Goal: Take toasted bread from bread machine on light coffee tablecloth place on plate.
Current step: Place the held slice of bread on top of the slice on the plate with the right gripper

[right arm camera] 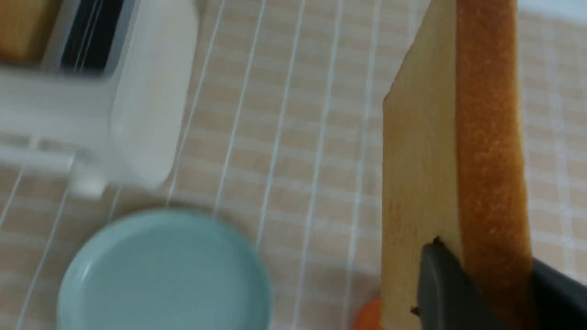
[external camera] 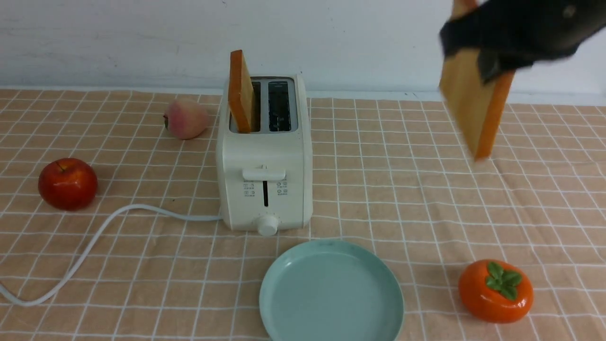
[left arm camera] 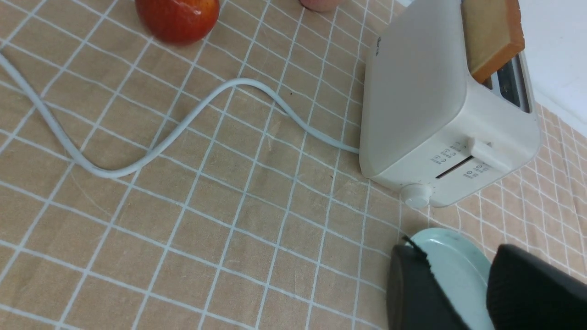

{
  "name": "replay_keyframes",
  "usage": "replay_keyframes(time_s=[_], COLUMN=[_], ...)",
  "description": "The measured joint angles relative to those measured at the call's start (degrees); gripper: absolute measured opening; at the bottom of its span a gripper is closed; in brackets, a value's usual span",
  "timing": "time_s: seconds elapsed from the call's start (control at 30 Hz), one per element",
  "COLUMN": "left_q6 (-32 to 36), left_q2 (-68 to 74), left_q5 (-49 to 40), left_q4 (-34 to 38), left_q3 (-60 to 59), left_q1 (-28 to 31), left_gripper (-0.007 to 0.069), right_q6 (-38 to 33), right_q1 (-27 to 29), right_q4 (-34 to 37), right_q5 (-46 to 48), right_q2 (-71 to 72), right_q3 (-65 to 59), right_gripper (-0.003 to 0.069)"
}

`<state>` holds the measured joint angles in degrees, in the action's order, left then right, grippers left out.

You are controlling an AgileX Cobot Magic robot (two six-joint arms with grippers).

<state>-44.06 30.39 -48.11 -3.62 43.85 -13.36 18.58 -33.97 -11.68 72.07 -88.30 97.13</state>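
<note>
Toast slices: two – slice in toaster (external camera: pixel 241 92), slice in air (external camera: pixel 473 113). Toaster (external camera: pixel 265 161): one, two slots. Plate (external camera: pixel 331 244): one. Fruit: three – one red apple (external camera: pixel 67 183), one peach (external camera: pixel 186 118), one persimmon (external camera: pixel 495 291). Power cord (external camera: pixel 156 211): one. Tablecloth (external camera: pixel 402 189): one.

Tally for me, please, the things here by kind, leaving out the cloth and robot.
Golden-tan square toast slices: 2 (slot slice, held slice)
Cream-white boxy toaster: 1
Pale mint-green round plate: 1
Fruit: 3 (red apple, pink peach, orange persimmon)
Total: 7
</note>
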Motion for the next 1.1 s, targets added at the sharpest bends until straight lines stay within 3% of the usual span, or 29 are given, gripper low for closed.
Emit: replay_keyframes(time_s=[0.17,0.2,0.33,0.47,0.67,0.83,0.9,1.1], left_q6=[0.0,0.0,0.0,0.0,0.0,0.0,0.0,0.22], left_q2=[0.0,0.0,0.0,0.0,0.0,0.0,0.0,0.0], left_q5=[0.0,0.0,-0.22,-0.22,-0.4,-0.69,-0.69,1.46], left_q4=[0.0,0.0,0.0,0.04,0.04,0.04,0.04,0.04], left_q3=[0.0,0.0,0.0,0.0,0.0,0.0,0.0,-0.02], left_q1=[0.0,0.0,0.0,0.0,0.0,0.0,0.0,0.0], left_gripper=[0.0239,0.0239,0.0239,0.0239,0.0239,0.0239,0.0239,0.0239], right_q6=[-4.18,-6.7,-13.39,-15.28,-14.32,-10.77,-8.79,-7.93], right_q1=[0.0,0.0,0.0,0.0,0.0,0.0,0.0,0.0], right_q4=[15.59,21.22,32.12,36.73,37.36,32.61,27.45,17.99], right_q5=[-8.09,-11.86,-17.03,-20.13,-21.15,-21.17,-20.66,-17.47], right_q2=[-2.1,-3.46,-7.45,-10.97,-13.9,-14.02,-12.97,-5.27], right_q3=[-11.37,-14.23,-17.43,-17.62,-17.68,-17.68,-17.68,-17.5], right_gripper=[0.0106,0.0106,0.0106,0.0106,0.0108,0.0208,0.0346,0.0594])
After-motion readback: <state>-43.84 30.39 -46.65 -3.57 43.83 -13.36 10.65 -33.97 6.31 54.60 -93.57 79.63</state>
